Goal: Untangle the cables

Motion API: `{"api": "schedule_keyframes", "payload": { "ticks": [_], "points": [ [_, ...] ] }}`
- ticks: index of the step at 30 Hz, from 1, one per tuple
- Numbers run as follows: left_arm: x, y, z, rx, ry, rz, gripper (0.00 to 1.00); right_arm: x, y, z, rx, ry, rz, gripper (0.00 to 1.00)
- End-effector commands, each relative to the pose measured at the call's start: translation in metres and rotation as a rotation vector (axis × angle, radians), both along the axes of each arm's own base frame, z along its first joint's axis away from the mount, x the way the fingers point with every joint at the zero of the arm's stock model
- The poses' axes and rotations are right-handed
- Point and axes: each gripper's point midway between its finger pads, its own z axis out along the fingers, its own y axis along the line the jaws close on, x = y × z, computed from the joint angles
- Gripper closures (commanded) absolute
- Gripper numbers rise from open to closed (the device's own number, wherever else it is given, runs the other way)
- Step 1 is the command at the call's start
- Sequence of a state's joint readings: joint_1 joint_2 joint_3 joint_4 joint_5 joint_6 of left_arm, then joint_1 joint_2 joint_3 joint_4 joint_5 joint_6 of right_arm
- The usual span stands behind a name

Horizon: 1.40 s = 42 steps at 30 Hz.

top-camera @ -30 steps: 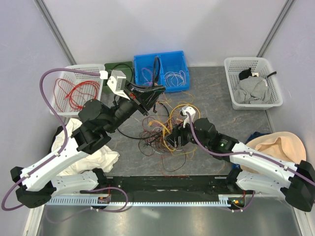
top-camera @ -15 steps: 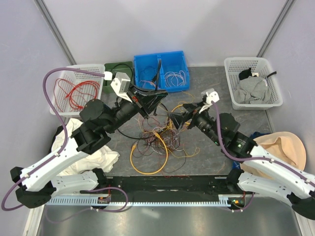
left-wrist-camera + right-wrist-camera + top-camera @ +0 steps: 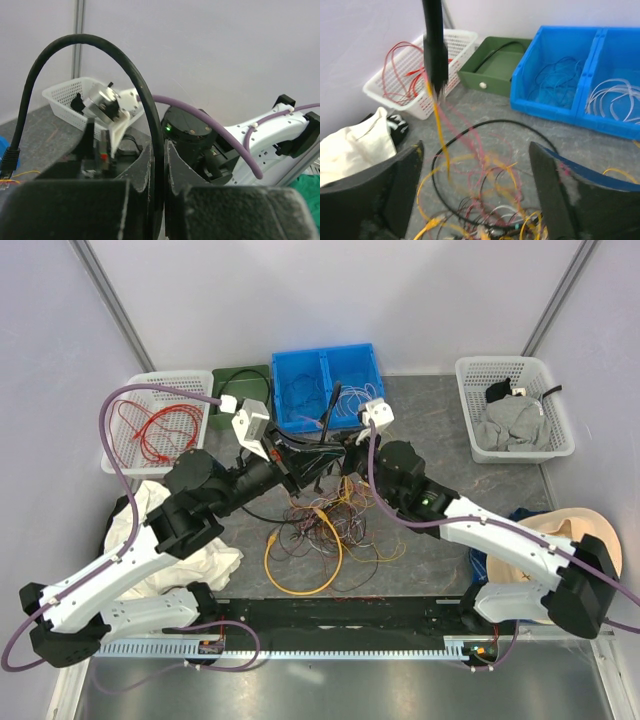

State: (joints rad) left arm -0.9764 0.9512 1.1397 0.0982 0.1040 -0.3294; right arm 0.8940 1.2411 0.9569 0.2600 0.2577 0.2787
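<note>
The cables (image 3: 322, 523) lie as a knotted heap on the grey table, with a yellow-orange loop (image 3: 302, 558) spread at the front. My left gripper (image 3: 300, 452) is shut on the thick black cable (image 3: 100, 47), which arches up and over from its jaws. A black end (image 3: 434, 45) trailing a yellow strand hangs in the right wrist view. My right gripper (image 3: 338, 446) is open and empty, close beside the left one, raised above the heap (image 3: 495, 200). Its fingers (image 3: 400, 192) stand wide apart.
A blue bin (image 3: 352, 358) with sorted wires and a green tray (image 3: 232, 377) stand at the back. A white basket (image 3: 132, 392) holds red wires at the left. Another basket (image 3: 470, 370) with grey cloth stands at the right. White cloth (image 3: 205, 562) and beige cloth (image 3: 570, 540) lie near the arms.
My right gripper rose off the heap and swung back-left, close to the left gripper. A yellow-orange loop now lies spread at the heap's front. The left gripper kept its hold on the black cable.
</note>
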Motion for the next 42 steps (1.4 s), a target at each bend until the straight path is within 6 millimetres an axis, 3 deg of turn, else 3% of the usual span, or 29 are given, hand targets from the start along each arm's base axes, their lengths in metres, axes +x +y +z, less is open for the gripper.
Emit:
{"api": "schedule_keyframes", "payload": {
  "ticks": [1, 2, 5, 8, 11, 13, 18, 22, 25, 26, 28, 29, 32, 34, 35, 36, 37, 39, 40, 41, 42],
  "points": [
    [-0.012, 0.004, 0.004, -0.022, 0.01, -0.051, 0.98, 0.031, 0.0, 0.041, 0.077, -0.092, -0.096, 0.22],
    [-0.012, 0.004, 0.003, -0.018, 0.012, -0.05, 0.98, 0.034, 0.002, 0.04, 0.081, -0.088, -0.091, 0.53],
    [-0.008, 0.008, -0.003, 0.001, 0.021, -0.016, 0.98, 0.029, 0.005, 0.042, 0.099, -0.094, -0.057, 1.0],
    [0.001, 0.016, -0.009, 0.006, 0.021, 0.052, 0.98, 0.008, 0.002, 0.055, 0.145, -0.109, 0.01, 1.0],
    [0.015, 0.018, -0.019, 0.022, 0.028, 0.125, 0.98, -0.023, -0.007, 0.085, 0.183, -0.143, 0.092, 1.0],
    [0.025, 0.017, -0.025, 0.036, 0.03, 0.164, 0.98, -0.039, -0.005, 0.095, 0.191, -0.146, 0.146, 1.0],
    [0.044, 0.005, -0.035, 0.054, 0.039, 0.217, 0.98, -0.067, -0.006, 0.091, 0.185, -0.107, 0.241, 1.0],
    [0.047, 0.003, -0.015, 0.028, 0.005, 0.228, 0.98, -0.067, -0.007, 0.051, 0.118, -0.031, 0.233, 1.0],
    [0.052, 0.015, 0.009, 0.016, -0.04, 0.285, 0.98, -0.061, -0.011, 0.004, 0.038, 0.062, 0.181, 1.0],
    [0.056, 0.02, 0.014, 0.028, -0.06, 0.324, 0.98, -0.059, -0.015, -0.02, -0.007, 0.112, 0.158, 1.0],
    [0.06, 0.029, 0.023, 0.042, -0.071, 0.369, 0.98, -0.052, -0.024, -0.042, -0.044, 0.157, 0.085, 1.0],
    [0.064, 0.036, 0.025, 0.049, -0.078, 0.415, 0.98, -0.052, -0.029, -0.061, -0.085, 0.199, 0.059, 1.0],
    [0.07, 0.044, 0.025, 0.077, -0.075, 0.468, 0.98, -0.046, -0.044, -0.094, -0.161, 0.265, -0.028, 1.0],
    [0.073, 0.046, 0.024, 0.088, -0.068, 0.482, 0.98, -0.045, -0.049, -0.105, -0.177, 0.291, -0.06, 1.0],
    [0.078, 0.048, 0.024, 0.087, -0.057, 0.507, 0.98, -0.043, -0.054, -0.113, -0.201, 0.306, -0.091, 0.93],
    [0.082, 0.049, 0.015, 0.121, -0.038, 0.528, 0.98, -0.042, -0.055, -0.113, -0.199, 0.31, -0.099, 0.8],
    [0.087, 0.053, 0.019, 0.123, -0.032, 0.555, 0.98, -0.043, -0.055, -0.113, -0.194, 0.314, -0.097, 0.54],
    [0.107, 0.06, 0.002, 0.193, 0.02, 0.634, 0.98, -0.044, -0.058, -0.106, -0.166, 0.297, -0.107, 0.36],
    [0.113, 0.065, 0.004, 0.194, 0.043, 0.662, 0.98, -0.044, -0.06, -0.101, -0.152, 0.282, -0.112, 0.24],
    [0.122, 0.07, -0.012, 0.225, 0.119, 0.69, 0.98, -0.043, -0.063, -0.09, -0.123, 0.249, -0.119, 0.19],
    [0.144, 0.079, -0.026, 0.254, 0.177, 0.736, 0.98, -0.041, -0.066, -0.085, -0.116, 0.229, -0.133, 0.15]
  ]
}}
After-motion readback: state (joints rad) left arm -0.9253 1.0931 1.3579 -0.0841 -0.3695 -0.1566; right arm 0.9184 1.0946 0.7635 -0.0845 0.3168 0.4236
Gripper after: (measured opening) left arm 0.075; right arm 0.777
